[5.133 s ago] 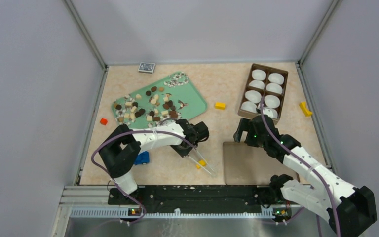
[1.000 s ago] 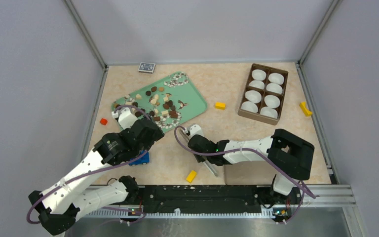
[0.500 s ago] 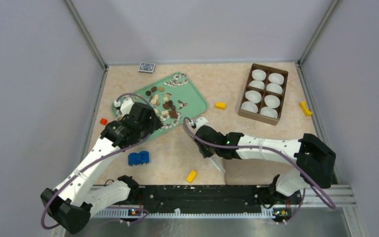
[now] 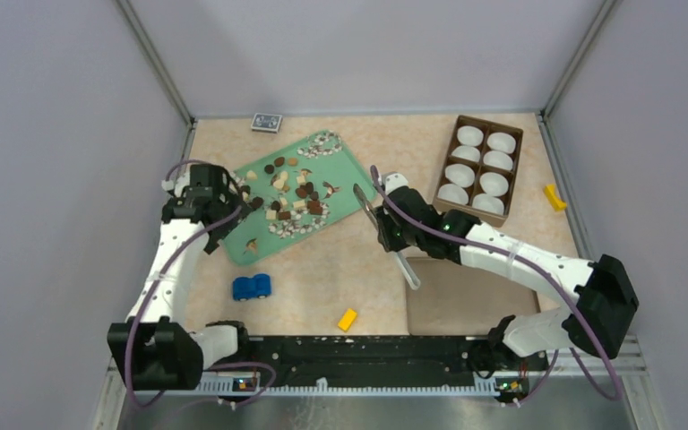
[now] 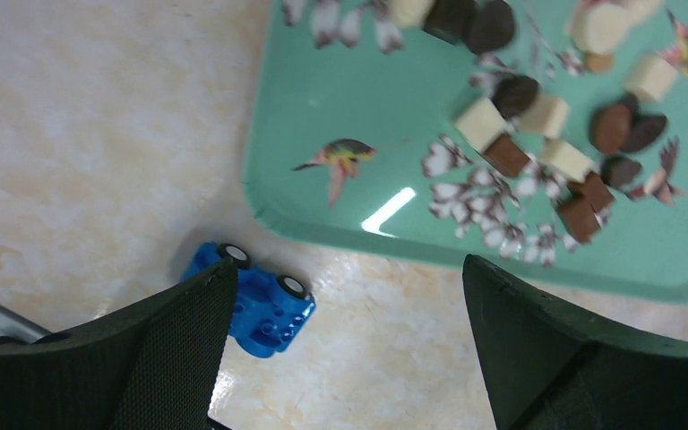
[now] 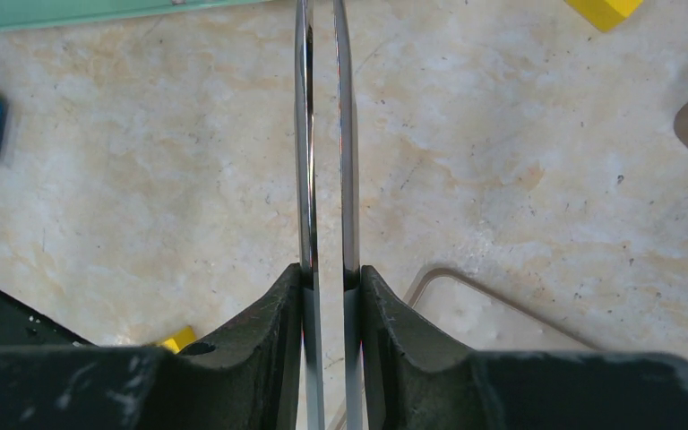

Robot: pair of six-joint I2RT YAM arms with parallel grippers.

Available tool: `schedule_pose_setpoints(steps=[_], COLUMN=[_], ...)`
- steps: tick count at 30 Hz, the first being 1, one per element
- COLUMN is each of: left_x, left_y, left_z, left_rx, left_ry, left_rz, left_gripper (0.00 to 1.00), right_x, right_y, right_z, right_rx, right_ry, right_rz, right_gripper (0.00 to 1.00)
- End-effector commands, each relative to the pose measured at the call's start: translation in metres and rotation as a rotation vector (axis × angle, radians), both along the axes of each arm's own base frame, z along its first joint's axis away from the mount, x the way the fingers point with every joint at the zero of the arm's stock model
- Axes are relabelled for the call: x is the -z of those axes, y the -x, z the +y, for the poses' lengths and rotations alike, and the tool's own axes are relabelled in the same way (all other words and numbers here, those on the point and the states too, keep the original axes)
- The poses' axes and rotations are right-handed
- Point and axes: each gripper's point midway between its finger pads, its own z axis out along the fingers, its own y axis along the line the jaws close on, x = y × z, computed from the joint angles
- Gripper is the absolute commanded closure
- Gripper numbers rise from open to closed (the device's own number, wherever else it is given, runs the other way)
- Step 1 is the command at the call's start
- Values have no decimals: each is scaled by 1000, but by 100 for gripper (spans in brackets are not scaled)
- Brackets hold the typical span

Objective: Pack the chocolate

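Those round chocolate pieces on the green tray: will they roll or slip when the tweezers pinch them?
Probably: the round pieces look smooth and domed, so the thin metal tweezers may squirt them sideways. The cream cubes have flat sides, likely steadier.

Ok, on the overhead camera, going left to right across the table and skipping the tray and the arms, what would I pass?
blue toy car → near yellow block → brown box of white cups → far-right yellow block
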Motion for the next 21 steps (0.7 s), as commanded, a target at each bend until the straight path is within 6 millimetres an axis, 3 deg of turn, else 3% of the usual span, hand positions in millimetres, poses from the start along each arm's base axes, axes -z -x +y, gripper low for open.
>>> schedule_pose_setpoints(steps=[1, 6, 9, 14, 21], left_x=[11, 40, 58, 85, 95], left_y=[-13, -22, -28, -38, -51], left_z=[35, 62, 68, 67, 52], left_rx=[-79, -151, -134, -93, -1], left_ry=[14, 12, 55, 140, 204], left_rz=[28, 84, 76, 13, -54], left_gripper=[1, 1, 1, 1, 1], right_x=[-46, -54, -53, -50, -49], right_y=[-12, -18, -19, -17, -15], right_z=[9, 11, 9, 7, 3], right_rx=[-17, -15, -10, -10, -3], right_ry=[-100, -117, -117, -123, -122], right_rz=[-68, -87, -89, -87, -90], right_gripper=[87, 87, 87, 87, 87])
